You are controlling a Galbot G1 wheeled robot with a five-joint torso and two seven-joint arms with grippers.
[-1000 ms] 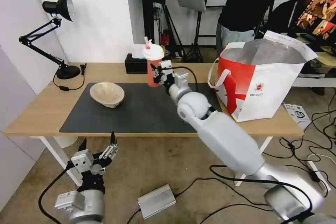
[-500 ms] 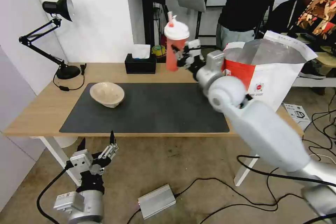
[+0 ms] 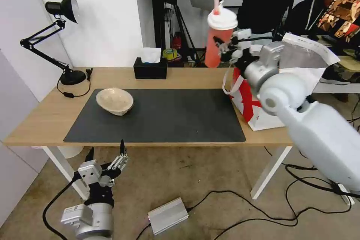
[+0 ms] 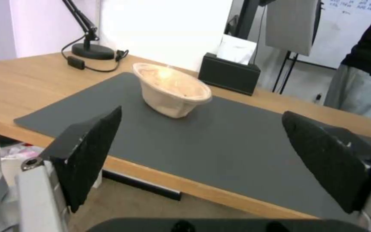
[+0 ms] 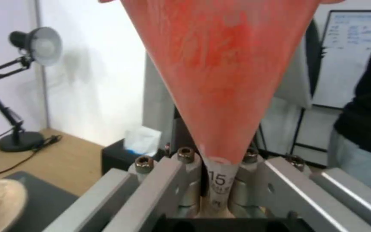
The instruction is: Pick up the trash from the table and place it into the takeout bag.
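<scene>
The light-wood tabletop [image 3: 48, 116] carries a dark mat [image 3: 157, 116] with the beige bowl [image 3: 114, 101] on its left part. The right claw [image 3: 224, 47] grips the red cup [image 3: 218, 39], upright and lifted well above the tabletop, just left of the takeout bag [image 3: 258, 108] at the right end. The left claw [image 3: 106, 156] is held open in front of the tabletop's front edge.
</scene>
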